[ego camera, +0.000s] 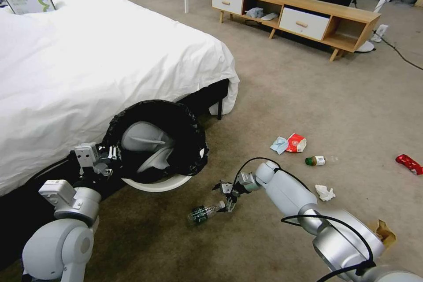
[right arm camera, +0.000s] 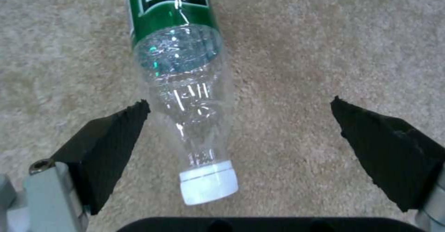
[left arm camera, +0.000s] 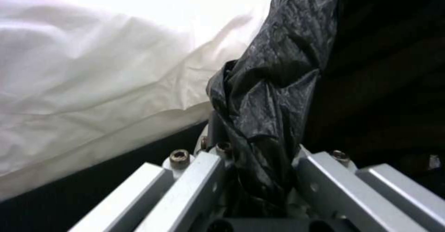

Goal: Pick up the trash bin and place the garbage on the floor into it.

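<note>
My left gripper point(ego camera: 111, 154) holds the trash bin point(ego camera: 159, 183) off the carpet beside the bed, tilted with its mouth facing up and toward me. In the left wrist view this gripper point(left arm camera: 252, 162) is shut on the bin's black bag rim point(left arm camera: 269, 86). My right gripper point(ego camera: 227, 197) is low over the floor and open. A clear bottle point(right arm camera: 183, 68) with a green label and white cap lies between its fingers point(right arm camera: 116, 138), untouched. More garbage lies to the right: blue mask point(ego camera: 279, 144), red-white packet point(ego camera: 297, 142), green-capped bottle point(ego camera: 315, 160), tissue point(ego camera: 325, 192), red wrapper point(ego camera: 409, 163), brown paper bag point(ego camera: 384, 231).
The bed point(ego camera: 88, 66) with its white sheet fills the left side, its dark frame close behind the bin. A low wooden cabinet point(ego camera: 299, 13) stands at the back right, with a cable point(ego camera: 398, 53) on the floor beside it. Open carpet point(ego camera: 308, 97) lies between them.
</note>
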Robot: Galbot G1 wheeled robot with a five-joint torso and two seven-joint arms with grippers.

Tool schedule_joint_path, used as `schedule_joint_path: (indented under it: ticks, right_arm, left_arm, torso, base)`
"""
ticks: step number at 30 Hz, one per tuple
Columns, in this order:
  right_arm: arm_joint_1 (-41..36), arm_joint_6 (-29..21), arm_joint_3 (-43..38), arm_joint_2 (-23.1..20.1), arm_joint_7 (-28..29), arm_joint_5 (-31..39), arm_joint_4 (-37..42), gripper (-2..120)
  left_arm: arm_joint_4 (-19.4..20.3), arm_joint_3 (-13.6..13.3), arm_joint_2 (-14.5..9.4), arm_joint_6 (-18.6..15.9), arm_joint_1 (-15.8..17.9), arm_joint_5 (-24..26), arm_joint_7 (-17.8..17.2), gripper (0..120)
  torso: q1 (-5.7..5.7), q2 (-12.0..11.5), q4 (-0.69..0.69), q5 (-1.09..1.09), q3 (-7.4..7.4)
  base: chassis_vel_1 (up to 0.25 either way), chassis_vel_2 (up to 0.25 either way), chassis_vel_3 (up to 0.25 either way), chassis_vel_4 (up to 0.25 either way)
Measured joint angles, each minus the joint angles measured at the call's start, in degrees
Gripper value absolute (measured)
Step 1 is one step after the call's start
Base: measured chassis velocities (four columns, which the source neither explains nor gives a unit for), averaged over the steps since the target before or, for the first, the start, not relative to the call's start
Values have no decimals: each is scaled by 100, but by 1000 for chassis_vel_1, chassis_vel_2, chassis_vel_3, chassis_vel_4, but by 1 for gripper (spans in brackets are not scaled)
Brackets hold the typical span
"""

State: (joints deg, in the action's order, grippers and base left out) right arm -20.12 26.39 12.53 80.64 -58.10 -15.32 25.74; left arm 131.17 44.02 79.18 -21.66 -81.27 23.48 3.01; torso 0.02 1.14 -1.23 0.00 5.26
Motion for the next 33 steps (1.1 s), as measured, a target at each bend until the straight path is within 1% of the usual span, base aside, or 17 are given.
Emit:
schedule_joint_path:
  ticks: [4,19,33]
  right_arm:
    - [-28,16,40,27,129,27,-40,100]
    - [-165,21,103,112,325,29,-83,100]
    - [-211,23,140,159,421,2,-121,100]
  left_arm:
    - [-1,-5,15,6,0,0,3,2]
    - [0,-5,47,51,-35,-21,12,2]
    - [-20,-50,91,72,-32,-72,18,2]
  torso:
    - [0,0,0,0,0]
    - [0,0,0,0,0]
    - [0,0,0,0,0]
  base:
    - [0,0,0,0]
    - [0,0,0,0]
    - [0,0,0,0]
